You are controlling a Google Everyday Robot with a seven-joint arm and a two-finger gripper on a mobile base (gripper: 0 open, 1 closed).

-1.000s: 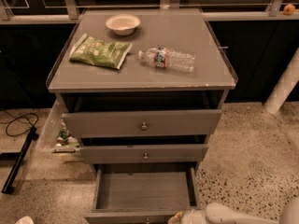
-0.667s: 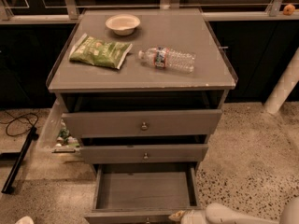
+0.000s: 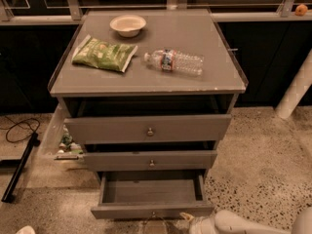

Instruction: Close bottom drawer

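Observation:
The bottom drawer (image 3: 152, 210) of the grey-brown cabinet is pulled out, and its inside is empty. Its narrow front panel has a small knob at the centre, at the lower edge of the view. My gripper (image 3: 187, 220) is at the bottom of the view, right next to the right part of that front panel. The white arm (image 3: 243, 223) comes in from the lower right behind it.
The middle drawer (image 3: 150, 160) and the top drawer (image 3: 148, 128) stand slightly out. On the cabinet top lie a bowl (image 3: 127, 24), a green chip bag (image 3: 104, 54) and a water bottle (image 3: 174, 62). A clear bin (image 3: 62, 141) hangs on the left side. A white post (image 3: 294, 91) stands at the right.
The bottom drawer's front panel has moved a little inward towards the cabinet. My gripper has followed it slightly.

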